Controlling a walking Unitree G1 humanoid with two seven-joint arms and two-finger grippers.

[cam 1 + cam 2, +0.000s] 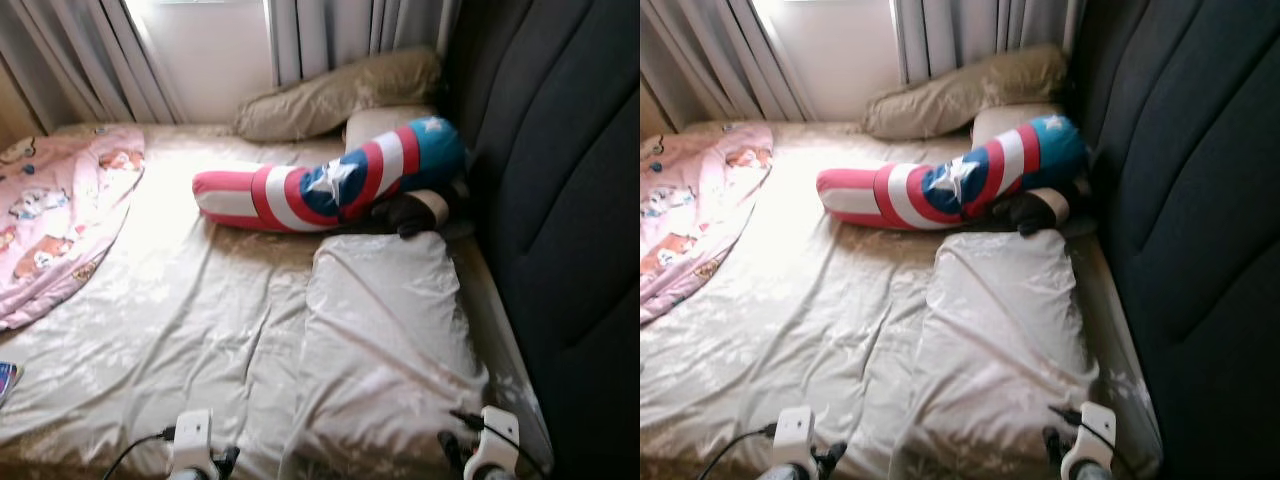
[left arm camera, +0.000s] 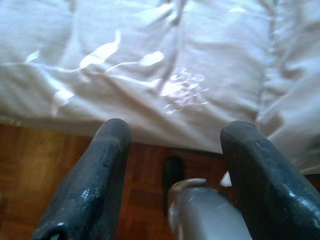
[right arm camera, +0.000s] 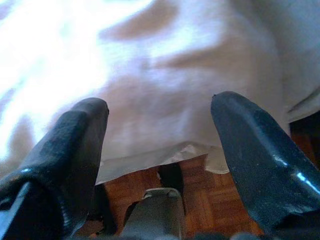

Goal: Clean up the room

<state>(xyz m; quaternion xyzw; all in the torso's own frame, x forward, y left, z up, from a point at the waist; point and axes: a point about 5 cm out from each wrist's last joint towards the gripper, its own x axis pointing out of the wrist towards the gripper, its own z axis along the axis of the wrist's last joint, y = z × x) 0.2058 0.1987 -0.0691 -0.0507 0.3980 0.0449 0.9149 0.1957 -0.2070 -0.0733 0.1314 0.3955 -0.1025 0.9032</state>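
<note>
A beige satin sheet (image 1: 190,320) covers the bed. A red, white and blue star-patterned bolster (image 1: 330,185) lies across its far middle, partly over a dark plush thing (image 1: 405,213). A beige pillow (image 1: 385,320) lies flat at the near right. Crumpled at the left lies a pink cartoon-print blanket (image 1: 60,215). My left gripper (image 2: 177,132) is open at the bed's near edge with nothing between its fingers. Beside the near pillow's edge, my right gripper (image 3: 157,105) is open and empty too. Both wrists (image 1: 193,440) (image 1: 490,440) sit low at the front.
A dark padded headboard (image 1: 560,200) runs along the right side. Two more beige pillows (image 1: 340,95) lean at the far end under grey curtains (image 1: 330,35). A small colourful item (image 1: 5,378) lies at the left edge. Wooden floor (image 2: 50,165) lies below the bed edge.
</note>
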